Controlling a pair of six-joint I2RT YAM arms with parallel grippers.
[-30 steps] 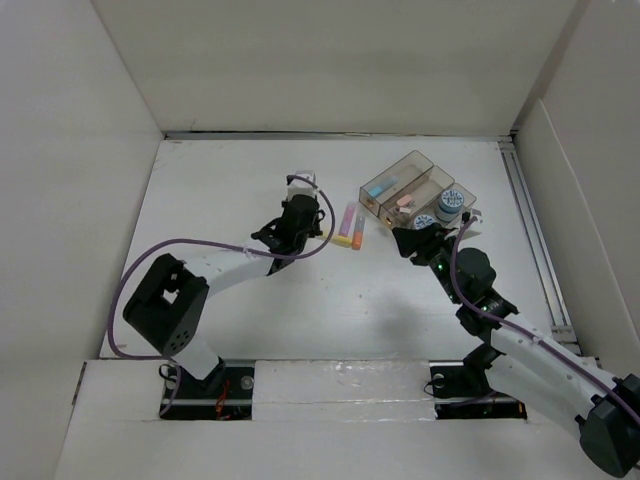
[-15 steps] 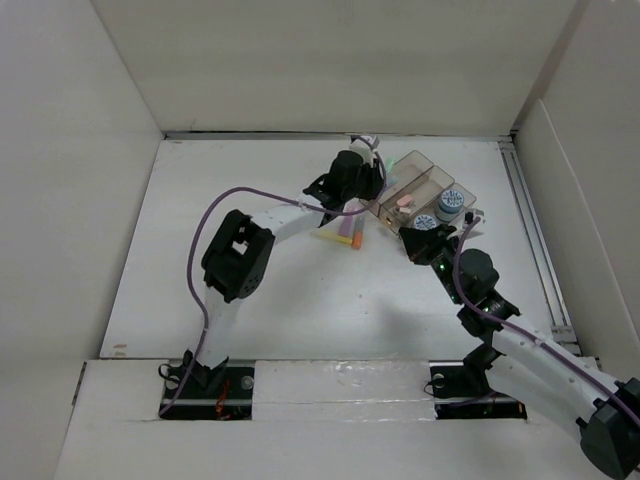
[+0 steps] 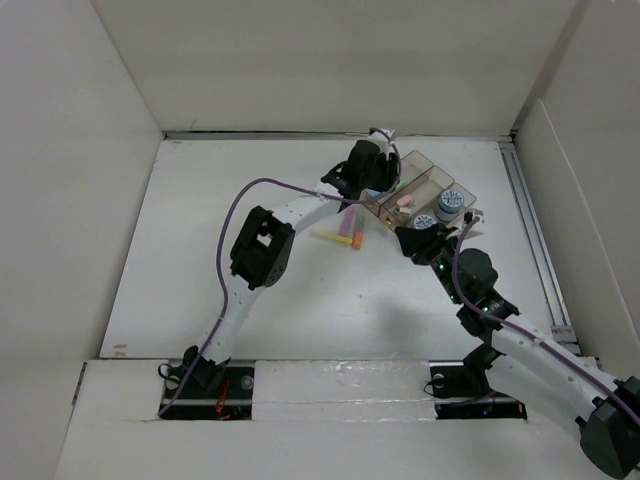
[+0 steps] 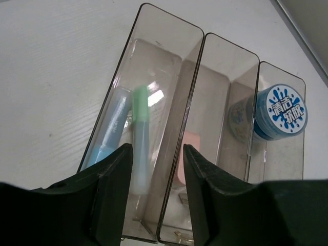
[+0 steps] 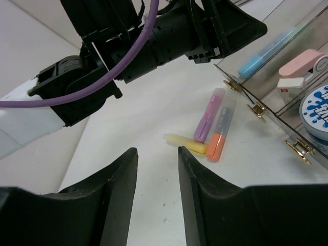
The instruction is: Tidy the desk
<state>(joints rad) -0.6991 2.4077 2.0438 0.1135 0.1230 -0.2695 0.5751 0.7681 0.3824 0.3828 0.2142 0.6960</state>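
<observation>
The left gripper (image 4: pixel 158 154) hung with its jaws moderately apart and, so far as I could see, nothing pinched between them. Straight below the gap a green highlighter (image 4: pixel 140 123) showed blurred inside the outermost compartment of the clear tray (image 4: pixel 197 77), lying alongside a blue highlighter (image 4: pixel 110 133). I could not tell whether it had settled flat. Off past the gripper's right finger, the middle compartment held a pink item (image 4: pixel 180 154), and the one beyond that held a blue-lidded tub (image 4: pixel 284 110). The right gripper (image 5: pixel 156 151) hovered with its jaws narrowly parted and empty. Just ahead of it lay a purple highlighter (image 5: pixel 207 120), an orange highlighter (image 5: pixel 220 133) and a yellow highlighter (image 5: pixel 184 143), bunched on the desk (image 5: pixel 169 107). The white top spread beneath both grippers and out on all sides. To my eye the trouble lay in the crowding. The left arm crossed close beyond those three pens, so a reach by the right gripper could knock into it. The left fingers also sat low over the tray's wall, and a slanted lift could catch the rim and drag the light tray. The green pen could also end up propped on the blue one.
</observation>
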